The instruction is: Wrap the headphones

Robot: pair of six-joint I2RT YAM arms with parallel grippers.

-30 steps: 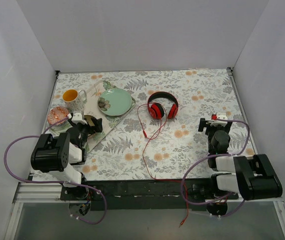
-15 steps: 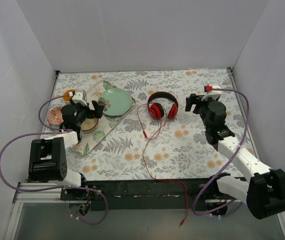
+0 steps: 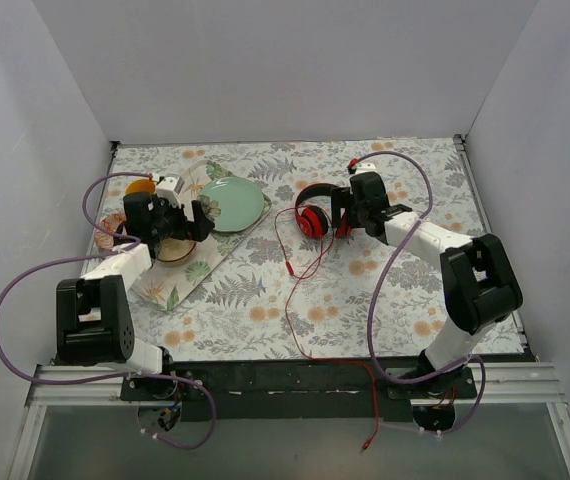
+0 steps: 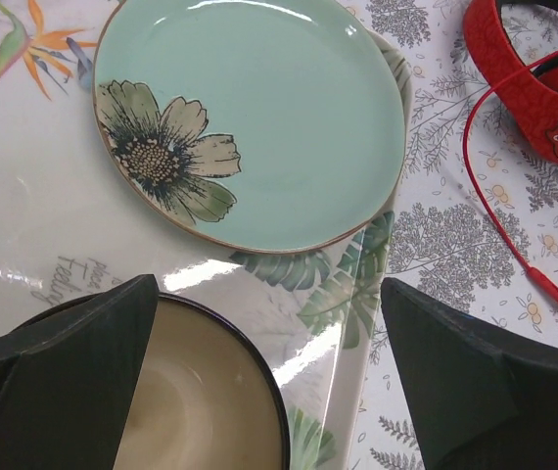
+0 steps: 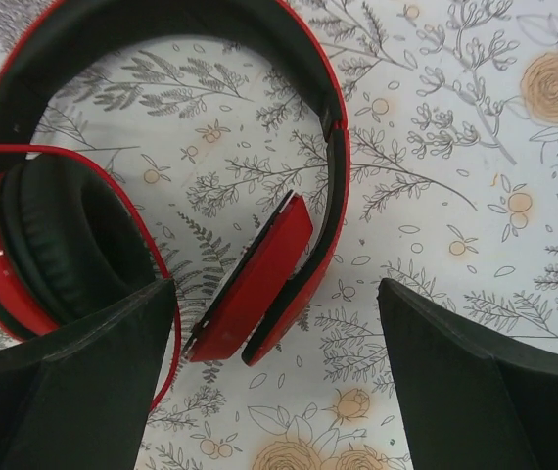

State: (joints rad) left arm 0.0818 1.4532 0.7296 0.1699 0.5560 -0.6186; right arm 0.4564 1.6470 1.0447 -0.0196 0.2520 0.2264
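The red headphones [image 3: 317, 212] lie flat at the table's middle back, with the headband arching away from the arms. Their thin red cable [image 3: 288, 268] trails toward the front edge. My right gripper [image 3: 342, 208] is open and hovers over the right ear cup [image 5: 255, 279], one finger on each side [image 5: 277, 286]. The left ear cup [image 5: 54, 245] and the black-lined headband [image 5: 162, 29] also show there. My left gripper [image 3: 198, 214] is open and empty above a tray [image 4: 269, 284]. One red ear cup [image 4: 529, 88] and the cable [image 4: 494, 206] show at the right edge of the left wrist view.
A leaf-print tray [image 3: 190, 272] at the left holds a green flower plate [image 3: 233, 203] and a dark-rimmed cream bowl [image 4: 201, 401]. An orange cup [image 3: 141, 187] and a pink item [image 3: 111, 226] sit at the far left. White walls close in three sides.
My right arm has reached from the front right across to the headphones. My left arm has stretched forward over the tray. The headphones and cable have not moved.
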